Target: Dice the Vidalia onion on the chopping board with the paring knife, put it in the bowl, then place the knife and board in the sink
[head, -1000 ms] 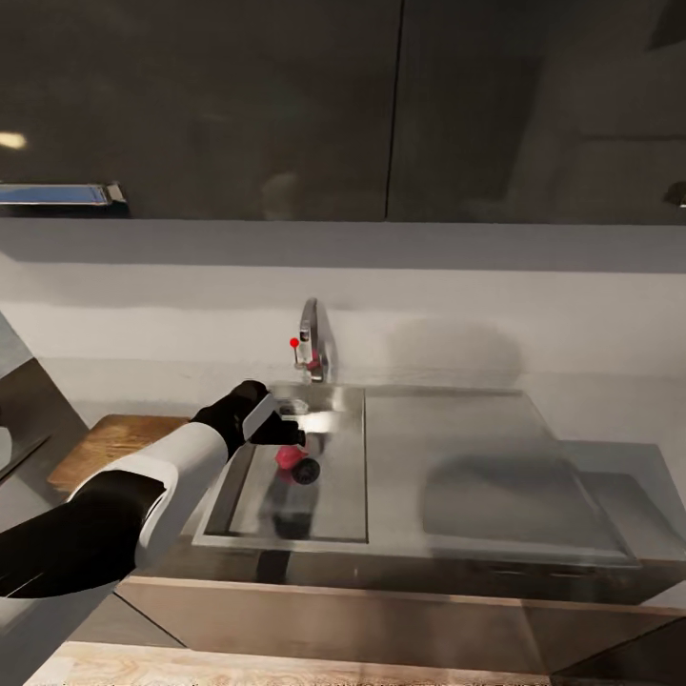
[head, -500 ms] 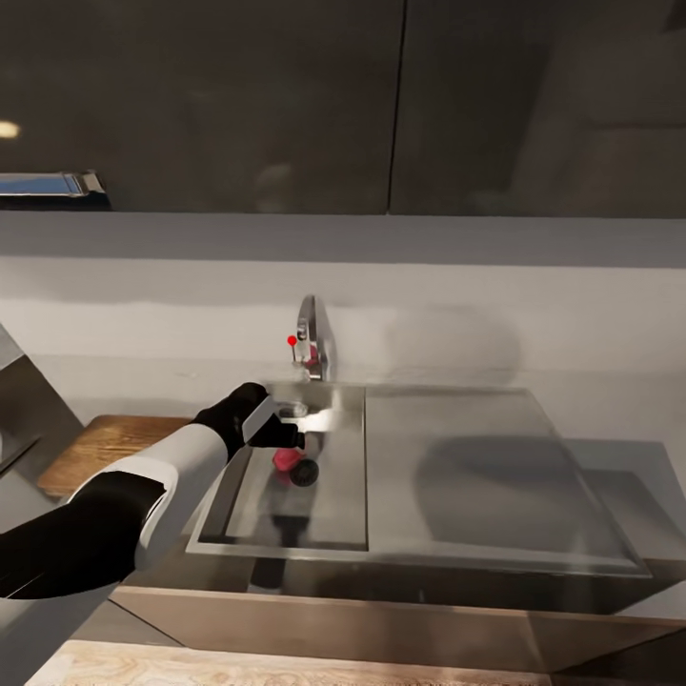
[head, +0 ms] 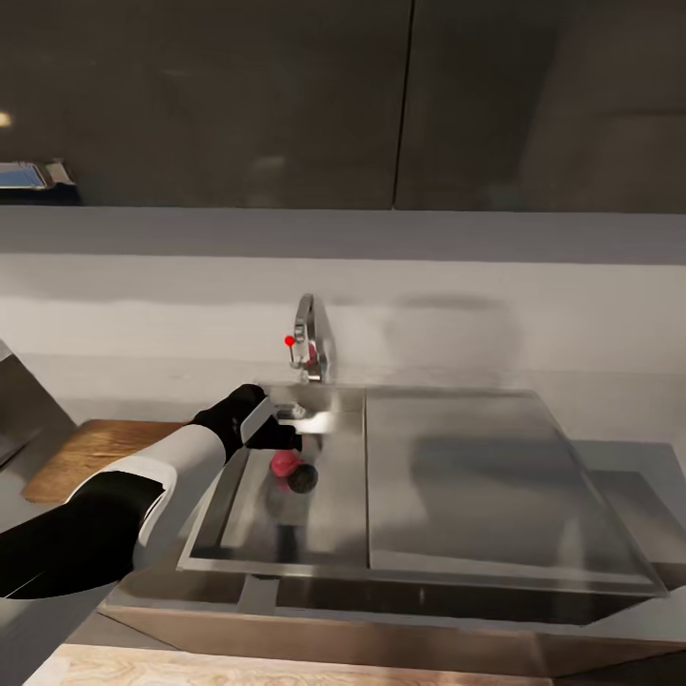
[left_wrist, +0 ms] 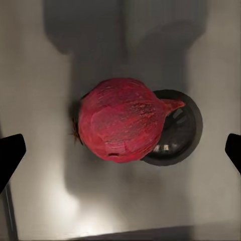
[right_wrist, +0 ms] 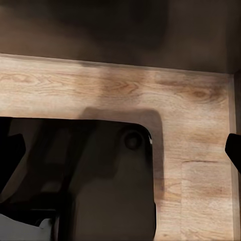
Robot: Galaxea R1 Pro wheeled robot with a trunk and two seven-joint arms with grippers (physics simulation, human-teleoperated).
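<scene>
A red-skinned onion (head: 282, 463) lies on the floor of the steel sink (head: 238, 505), partly over the round drain (head: 304, 479). My left gripper (head: 284, 440) hangs open just above it. In the left wrist view the onion (left_wrist: 123, 125) sits between the widely spread fingertips (left_wrist: 10, 155), apart from both, with the drain (left_wrist: 181, 130) behind it. On the countertop left of the sink lies the brown chopping board (head: 86, 453). My right gripper (right_wrist: 120, 150) is open and holds nothing. The paring knife and bowl are out of view.
The chrome tap (head: 311, 343) with its red-tipped lever stands at the basin's back edge, close behind my left gripper. The flat drainboard (head: 476, 476) stretches right of the basin. Dark wall cabinets (head: 286, 95) hang above. The right wrist view looks down on wooden floor (right_wrist: 191, 110).
The whole head view has shifted, so the camera moved; sink and board sit a little differently in the picture. My left gripper keeps its place, open above the onion.
</scene>
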